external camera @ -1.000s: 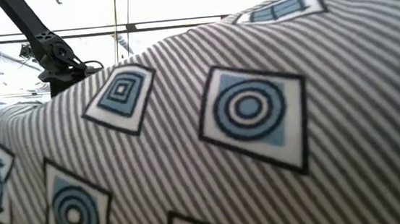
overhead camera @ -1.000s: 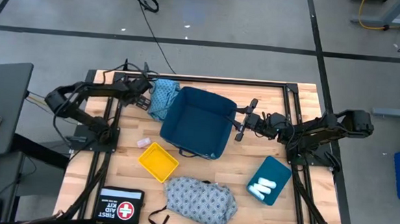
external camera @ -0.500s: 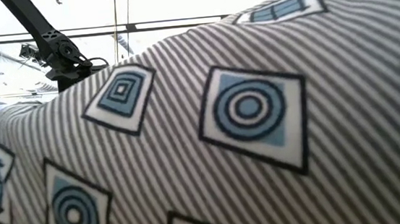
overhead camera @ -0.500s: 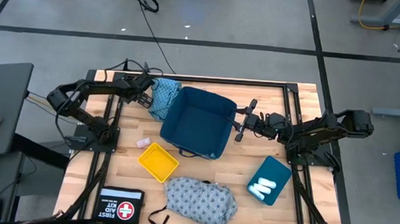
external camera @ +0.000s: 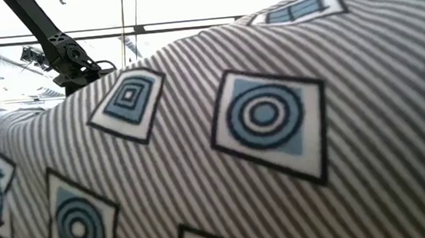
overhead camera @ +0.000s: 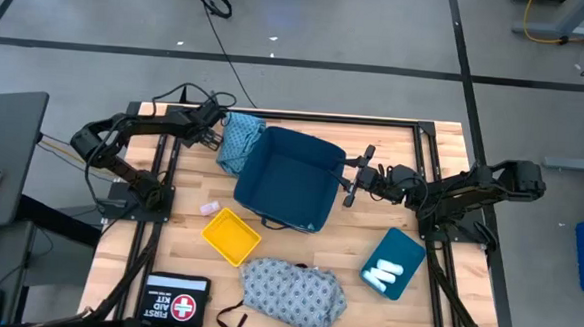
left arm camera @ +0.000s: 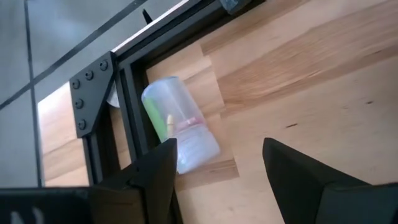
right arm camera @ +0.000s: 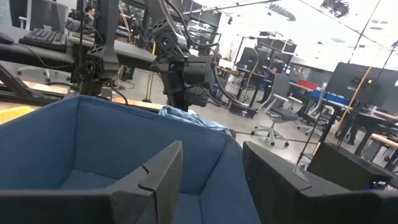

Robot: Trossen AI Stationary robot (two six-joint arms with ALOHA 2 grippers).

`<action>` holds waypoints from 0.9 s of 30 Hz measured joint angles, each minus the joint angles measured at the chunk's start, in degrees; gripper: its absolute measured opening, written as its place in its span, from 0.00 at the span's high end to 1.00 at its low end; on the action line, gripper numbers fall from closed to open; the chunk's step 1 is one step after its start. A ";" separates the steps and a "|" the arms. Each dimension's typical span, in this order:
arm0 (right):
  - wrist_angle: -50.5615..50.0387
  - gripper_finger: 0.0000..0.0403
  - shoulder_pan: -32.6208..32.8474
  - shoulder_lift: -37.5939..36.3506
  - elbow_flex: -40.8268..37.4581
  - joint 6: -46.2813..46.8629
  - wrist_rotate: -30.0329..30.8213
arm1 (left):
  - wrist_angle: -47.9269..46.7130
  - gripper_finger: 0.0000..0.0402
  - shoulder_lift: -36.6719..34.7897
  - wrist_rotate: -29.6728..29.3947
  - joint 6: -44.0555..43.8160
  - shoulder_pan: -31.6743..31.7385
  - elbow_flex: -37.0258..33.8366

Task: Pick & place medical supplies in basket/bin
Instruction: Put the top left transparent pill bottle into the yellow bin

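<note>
1. The left pincer point(overhead camera: 217, 130) has moved a little toward the back edge of the desk point(overhead camera: 299, 224) since a moment ago. The right pincer point(overhead camera: 355, 178) has stayed put.
2. The teal-blue cloth point(overhead camera: 237, 141) lies against the left side of the blue basket point(overhead camera: 289, 178).
3. The grey-blue cloth point(overhead camera: 293, 295) lies at the front, filling the low view. White rolls point(overhead camera: 382, 275) sit in a teal tray point(overhead camera: 394, 262). A yellow tray point(overhead camera: 231, 235) and a first aid kit point(overhead camera: 176, 300) lie nearby.
4. The left pincer's fingers point(left arm camera: 149, 174) are apart, over a clear tube point(left arm camera: 177, 130).
5. The right pincer's fingers point(right arm camera: 163, 171) are apart at the basket's right rim.
</note>
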 joint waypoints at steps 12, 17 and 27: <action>0.00 0.56 0.01 0.00 0.00 -0.04 -0.03 | 0.82 0.50 -0.30 3.99 -3.37 0.00 0.09; 0.00 0.56 0.00 0.00 0.00 -0.17 -0.05 | -0.58 0.62 -0.95 3.88 -2.39 -0.85 2.29; -0.02 0.56 0.00 0.00 0.00 -0.44 -0.14 | -16.52 0.98 -1.28 -4.99 1.74 -1.98 10.38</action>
